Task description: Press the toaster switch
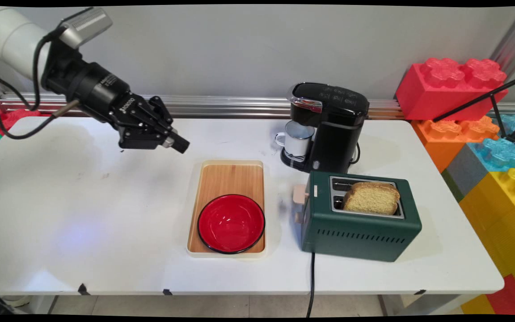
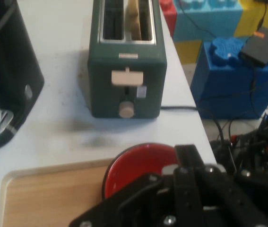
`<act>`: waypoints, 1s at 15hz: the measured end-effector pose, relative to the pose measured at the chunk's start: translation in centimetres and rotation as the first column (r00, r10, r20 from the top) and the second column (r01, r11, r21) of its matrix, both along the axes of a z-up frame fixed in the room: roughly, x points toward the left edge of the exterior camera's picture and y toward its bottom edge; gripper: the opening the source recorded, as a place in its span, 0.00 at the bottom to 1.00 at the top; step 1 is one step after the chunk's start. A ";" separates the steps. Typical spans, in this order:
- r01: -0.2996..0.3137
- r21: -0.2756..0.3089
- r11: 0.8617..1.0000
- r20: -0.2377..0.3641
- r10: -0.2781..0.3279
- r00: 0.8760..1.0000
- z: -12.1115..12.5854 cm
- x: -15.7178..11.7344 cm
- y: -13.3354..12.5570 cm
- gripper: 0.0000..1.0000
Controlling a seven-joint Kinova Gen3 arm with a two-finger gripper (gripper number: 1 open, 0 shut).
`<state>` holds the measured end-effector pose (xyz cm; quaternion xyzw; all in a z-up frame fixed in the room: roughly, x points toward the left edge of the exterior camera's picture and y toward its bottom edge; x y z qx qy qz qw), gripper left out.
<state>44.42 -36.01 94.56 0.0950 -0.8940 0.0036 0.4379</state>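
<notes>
Gripper [image 1: 180,144] hung above bench, nearest the wood tray [image 1: 228,179] w/ red bowl [image 1: 231,223] at its near end.

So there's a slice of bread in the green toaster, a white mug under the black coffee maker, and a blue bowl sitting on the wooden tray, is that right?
Not quite. The bowl on the wooden tray is red, not blue, as the main view shows. The rest holds: a slice of bread stands in the green toaster, and a white mug sits under the black coffee maker.
</notes>
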 end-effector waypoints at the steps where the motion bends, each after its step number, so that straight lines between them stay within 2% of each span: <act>1: -0.002 -0.001 1.000 -0.005 0.002 1.000 0.0 -0.3 -0.1 0.00; 7: -0.020 -0.024 1.000 -0.064 0.019 0.998 -1.6 -4.7 -2.0 0.00; 15: -0.011 -0.024 1.000 -0.121 0.009 0.993 -6.8 -11.1 -4.6 0.00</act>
